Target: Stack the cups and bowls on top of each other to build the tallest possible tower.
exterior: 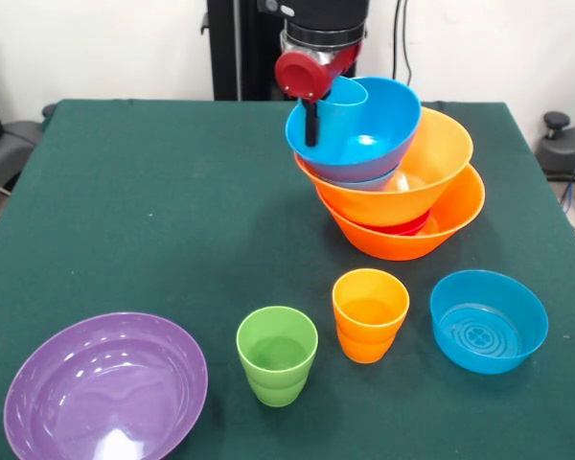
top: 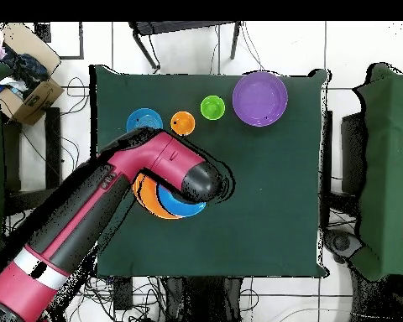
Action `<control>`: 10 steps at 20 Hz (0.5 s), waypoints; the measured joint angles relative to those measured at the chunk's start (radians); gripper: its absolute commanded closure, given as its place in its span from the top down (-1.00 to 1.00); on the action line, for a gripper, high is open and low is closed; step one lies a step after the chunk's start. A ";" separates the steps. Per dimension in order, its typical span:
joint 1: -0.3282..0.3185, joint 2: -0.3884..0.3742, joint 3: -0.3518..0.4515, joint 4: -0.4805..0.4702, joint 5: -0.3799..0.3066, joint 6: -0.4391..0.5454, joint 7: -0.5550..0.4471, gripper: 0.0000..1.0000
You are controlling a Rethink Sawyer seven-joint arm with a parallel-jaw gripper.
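Note:
The tower stands at the back right, leaning: a large orange bowl (exterior: 402,240) at the base, a sliver of a red bowl (exterior: 414,227), a second orange bowl (exterior: 417,182), a smaller blue bowl (exterior: 369,178), then a large blue bowl (exterior: 369,134) holding a tilted blue cup (exterior: 348,92). My gripper (exterior: 312,132) reaches down into that top bowl, right beside the blue cup's left side. From overhead the arm (top: 175,172) covers most of the tower (top: 176,206). Loose near the front edge are a purple bowl (exterior: 105,388), a green cup (exterior: 277,355), an orange cup (exterior: 369,314) and a small blue bowl (exterior: 488,320).
The green table cloth (exterior: 153,211) spreads left of the tower. Overhead, the loose pieces line one table edge: blue bowl (top: 143,122), orange cup (top: 183,123), green cup (top: 211,107), purple bowl (top: 260,99). A cardboard box (top: 28,92) sits off the table.

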 measured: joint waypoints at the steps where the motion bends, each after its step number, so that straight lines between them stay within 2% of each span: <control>1: 0.003 0.000 0.000 0.003 0.000 0.000 0.000 -1.00; 10: 0.035 0.000 0.000 0.034 0.000 0.000 0.000 -1.00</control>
